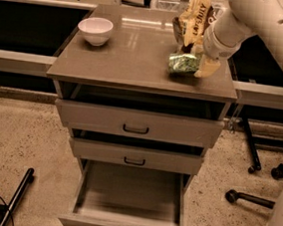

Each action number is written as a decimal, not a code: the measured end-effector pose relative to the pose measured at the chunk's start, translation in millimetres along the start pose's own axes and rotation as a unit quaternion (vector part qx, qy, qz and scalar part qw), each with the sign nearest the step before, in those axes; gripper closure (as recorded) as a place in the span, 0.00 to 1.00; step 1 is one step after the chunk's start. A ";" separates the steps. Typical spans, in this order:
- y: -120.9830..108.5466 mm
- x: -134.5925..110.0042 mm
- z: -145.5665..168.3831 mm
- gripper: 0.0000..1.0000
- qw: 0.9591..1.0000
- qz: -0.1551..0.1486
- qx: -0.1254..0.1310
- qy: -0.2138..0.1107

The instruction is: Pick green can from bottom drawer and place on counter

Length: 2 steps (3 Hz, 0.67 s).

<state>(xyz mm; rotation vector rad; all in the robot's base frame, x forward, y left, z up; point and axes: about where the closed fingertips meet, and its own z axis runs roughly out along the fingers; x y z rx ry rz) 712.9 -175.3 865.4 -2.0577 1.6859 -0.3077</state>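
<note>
Camera view showed my gripper (pixel 195 65) at the bench's (pixel 131 64) 3 o'clock edge, fingers (pixel 208 67) open beside the green can (pixel 183 63), over its surface. I judged a gentle release best, avoiding the chip bag (pixel 194 17) at the can's 12 o'clock.

A: Any writing you can read?
B: Only on the bag (pixel 196 14). Pale letters run up its front, but they're too blurred to spell.
A: The can?
B: The can (pixel 182 63) has pale marks, none legible.
A: And the gripper?
B: The gripper (pixel 202 66) sits just beside the can, over the counter (pixel 126 58). No writing on it.
</note>
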 end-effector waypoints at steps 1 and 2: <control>6.4 4.8 6.2 0.00 1.000 0.012 -0.003 -0.001; 6.4 4.8 6.2 0.00 1.000 0.012 -0.003 -0.001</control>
